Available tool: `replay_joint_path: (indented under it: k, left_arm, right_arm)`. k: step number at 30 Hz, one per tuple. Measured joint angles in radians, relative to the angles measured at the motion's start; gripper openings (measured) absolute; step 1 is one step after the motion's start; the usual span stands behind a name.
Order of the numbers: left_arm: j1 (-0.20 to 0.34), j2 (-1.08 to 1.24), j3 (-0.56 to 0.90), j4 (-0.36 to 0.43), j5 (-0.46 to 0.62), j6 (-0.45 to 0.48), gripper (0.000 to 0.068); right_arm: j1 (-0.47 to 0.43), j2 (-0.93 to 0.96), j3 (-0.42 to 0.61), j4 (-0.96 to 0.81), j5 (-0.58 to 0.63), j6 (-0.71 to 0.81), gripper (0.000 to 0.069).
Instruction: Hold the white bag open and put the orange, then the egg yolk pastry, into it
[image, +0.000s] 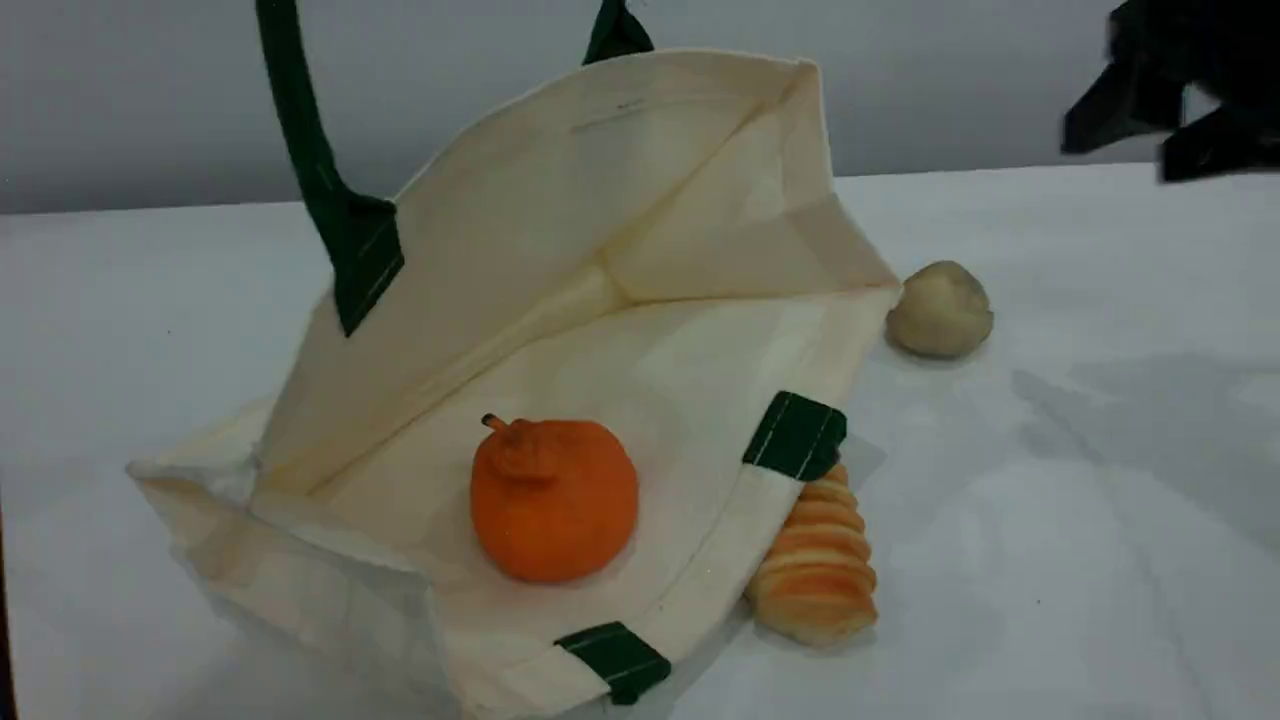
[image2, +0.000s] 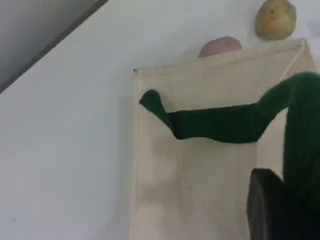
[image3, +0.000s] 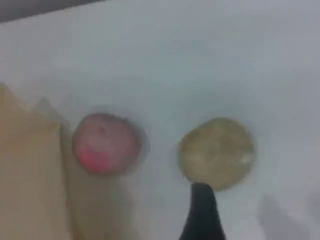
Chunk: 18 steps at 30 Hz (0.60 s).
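Note:
The white bag (image: 640, 250) lies on its side with its mouth gaping toward the camera. Its upper side is pulled up by a dark green handle (image: 320, 170) that runs out of the top of the scene view. In the left wrist view my left gripper (image2: 280, 200) is shut on that handle (image2: 220, 122) above the bag (image2: 200, 175). The orange (image: 553, 510) rests inside the bag on its lower wall. The egg yolk pastry (image: 940, 308) sits on the table just right of the bag. My right gripper (image: 1125, 145) hangs open above and right of it. Its fingertip (image3: 202, 210) shows just below the pastry (image3: 217, 152).
A ridged golden bread roll (image: 815, 560) lies against the bag's front right edge, beside a green tab (image: 795, 435). A pink ball (image3: 105, 142) sits between the bag and the pastry, hidden behind the bag in the scene view. The table is white.

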<state>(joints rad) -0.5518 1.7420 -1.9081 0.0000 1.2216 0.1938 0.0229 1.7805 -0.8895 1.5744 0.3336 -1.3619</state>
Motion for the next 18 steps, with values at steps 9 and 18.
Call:
replay_joint_path:
  k: [9, 18]
  left_arm:
    - [0.0, 0.0, 0.0, 0.0, 0.0, 0.003, 0.0065]
    - [0.0, 0.0, 0.0, 0.0, 0.0, -0.012, 0.0065]
  right_arm:
    - [0.057, 0.215, -0.162, 0.017, 0.07, -0.007, 0.048]
    - [0.062, 0.322, -0.269, 0.015, 0.029, -0.011, 0.048]
